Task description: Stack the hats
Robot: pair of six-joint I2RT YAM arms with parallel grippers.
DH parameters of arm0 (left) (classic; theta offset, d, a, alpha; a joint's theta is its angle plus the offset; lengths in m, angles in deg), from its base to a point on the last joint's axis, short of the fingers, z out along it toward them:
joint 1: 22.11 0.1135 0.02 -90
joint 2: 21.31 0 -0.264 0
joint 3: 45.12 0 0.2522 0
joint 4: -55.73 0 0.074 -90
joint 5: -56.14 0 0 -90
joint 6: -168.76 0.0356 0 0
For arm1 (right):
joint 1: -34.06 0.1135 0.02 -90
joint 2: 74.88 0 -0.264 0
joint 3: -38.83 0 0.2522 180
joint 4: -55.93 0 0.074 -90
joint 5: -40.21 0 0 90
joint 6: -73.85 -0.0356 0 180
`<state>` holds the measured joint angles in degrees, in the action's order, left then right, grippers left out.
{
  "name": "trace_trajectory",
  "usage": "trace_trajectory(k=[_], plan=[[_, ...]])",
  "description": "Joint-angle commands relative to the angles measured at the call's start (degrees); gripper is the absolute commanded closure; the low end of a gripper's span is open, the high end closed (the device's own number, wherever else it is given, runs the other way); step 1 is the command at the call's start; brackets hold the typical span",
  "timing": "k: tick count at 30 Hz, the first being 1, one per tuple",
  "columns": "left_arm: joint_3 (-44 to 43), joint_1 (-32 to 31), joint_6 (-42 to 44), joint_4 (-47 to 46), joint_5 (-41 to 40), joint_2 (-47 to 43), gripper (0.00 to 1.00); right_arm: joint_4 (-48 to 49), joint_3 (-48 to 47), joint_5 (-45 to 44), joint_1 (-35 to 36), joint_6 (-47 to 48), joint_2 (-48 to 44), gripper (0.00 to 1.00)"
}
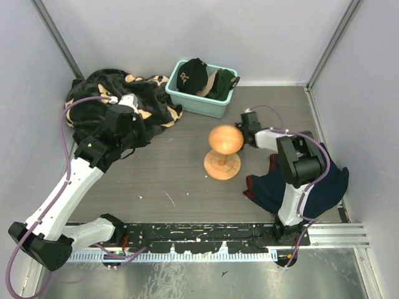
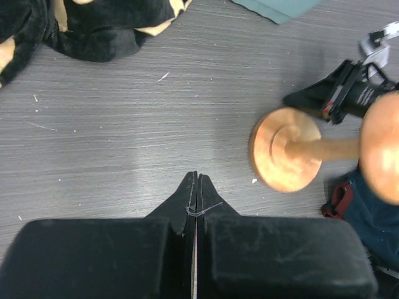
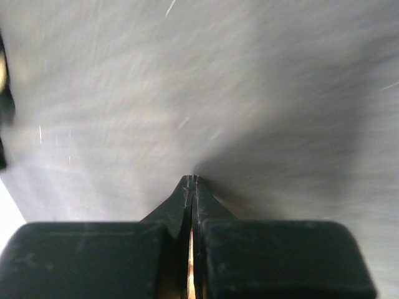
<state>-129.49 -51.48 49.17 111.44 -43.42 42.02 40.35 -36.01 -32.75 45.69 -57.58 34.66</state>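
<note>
The left tool [image 2: 194, 177] and right tool [image 3: 193, 180] are clenched empty, the right beside a wooden hat stand [image 1: 223, 152], with the hats [image 1: 192, 75] heaped in a teal bin [image 1: 198, 104] beyond both; stacking looks unstarted, so next a tool must open over the bin.

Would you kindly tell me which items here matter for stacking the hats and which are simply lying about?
For the job: black cap, tan cap, dark green cap, all in the teal bin; probably the wooden stand.
Lying about: flowered black blanket, navy cloth.
</note>
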Motion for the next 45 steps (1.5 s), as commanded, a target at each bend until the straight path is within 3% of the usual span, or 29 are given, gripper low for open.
trace_trajectory(k=[1, 4, 9, 13, 18, 20, 25, 31, 40, 45], plan=[[1.41, 1.0, 0.93, -2.48, 1.13, -1.54, 0.97, -4.04, 2.87, -2.11, 8.85, -5.97, -4.39, 0.99], [1.53, 1.12, 0.76, -1.99, 2.23, -1.92, 0.97, -8.33, 3.75, -8.45, 4.59, -2.79, -13.0, 0.99], [3.55, 1.15, 0.76, -1.77, 3.7, -3.47, 0.98, -26.79, -2.63, -26.71, 0.81, 7.98, -26.16, 0.99], [4.93, 1.15, 0.31, -1.7, 5.67, -3.64, 0.97, -43.27, -3.26, -40.15, 0.59, 6.19, -33.3, 0.99], [4.57, 1.12, -0.04, -3.16, 9.98, -1.67, 0.97, -55.95, 2.59, -43.29, -0.48, -6.73, -42.5, 0.99], [3.69, 1.16, 0.19, -2.8, 11.16, -0.97, 0.97, -62.91, 3.57, -44.67, -0.91, -16.45, -45.38, 0.99], [3.12, 1.7, 1.81, -2.01, 13.35, -1.64, 0.97, -77.7, 0.84, -49.23, -1.19, -36.97, -44.2, 0.99], [4.69, 3.61, 2.16, -2.18, 15.86, -3.05, 0.97, -79.59, 2.22, -47.66, -6.31, -45.64, -38.32, 0.99], [3.49, 6.33, 4.05, 0.67, 15.38, -3.86, 0.96, -61.72, 7.83, -42.4, -19.88, -38.01, -28.27, 0.99], [3.54, 7.39, 4.62, 1.77, 12.54, -4.24, 0.95, -57.48, 5.24, -41.68, -21.31, -36.56, -18.86, 0.99]])
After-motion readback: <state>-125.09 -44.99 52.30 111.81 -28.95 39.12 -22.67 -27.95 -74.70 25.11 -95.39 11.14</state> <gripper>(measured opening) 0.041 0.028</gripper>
